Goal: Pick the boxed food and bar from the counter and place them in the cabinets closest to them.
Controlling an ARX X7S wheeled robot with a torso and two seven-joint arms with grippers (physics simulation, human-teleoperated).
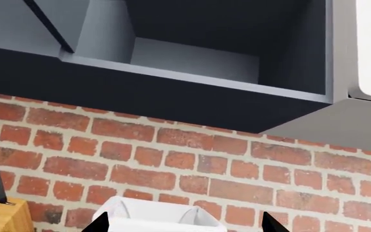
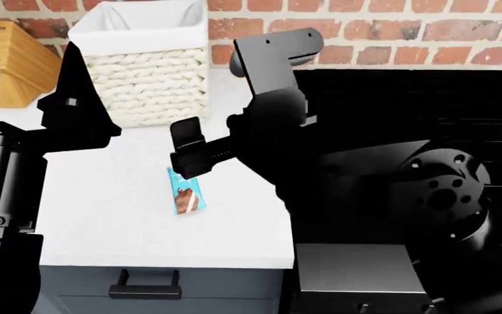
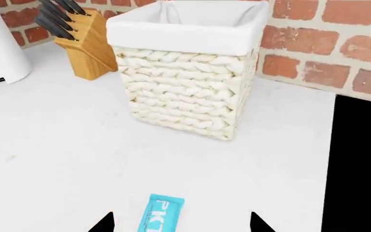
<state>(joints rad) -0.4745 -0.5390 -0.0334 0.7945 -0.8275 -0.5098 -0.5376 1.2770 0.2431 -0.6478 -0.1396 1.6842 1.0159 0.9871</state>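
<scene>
Right gripper (image 2: 190, 152) hangs above the counter (image 2: 102, 216) with its jaws spread and nothing between them; in the right wrist view both fingertips (image 3: 102, 223) frame the bar (image 3: 156, 213), which lies flat on the worktop below and between them

Largest item first: the counter carries a woven basket (image 2: 151, 69) with a white liner against the brick wall (image 1: 172, 159), and a wooden knife block (image 2: 11, 62) beside the basket. I see no boxed food in any view, so I cannot say where it is

My left gripper (image 1: 185, 223) is raised and points at an open upper cabinet (image 1: 192, 58), whose grey interior shows no contents. Only its two fingertips show, apart, with nothing visible between them

Step in hand, as I judge it: acquisition of the bar by my right arm. The bar rests near the front half of the counter, well apart from the basket, just below my right gripper in the head view

Next move, as I judge it, calls for:
1. Straight descent until the fingertips flank the bar
2. Alignment across its narrow width
3. Closure low to the surface, since the wrapped bar is thin and could slip out
</scene>
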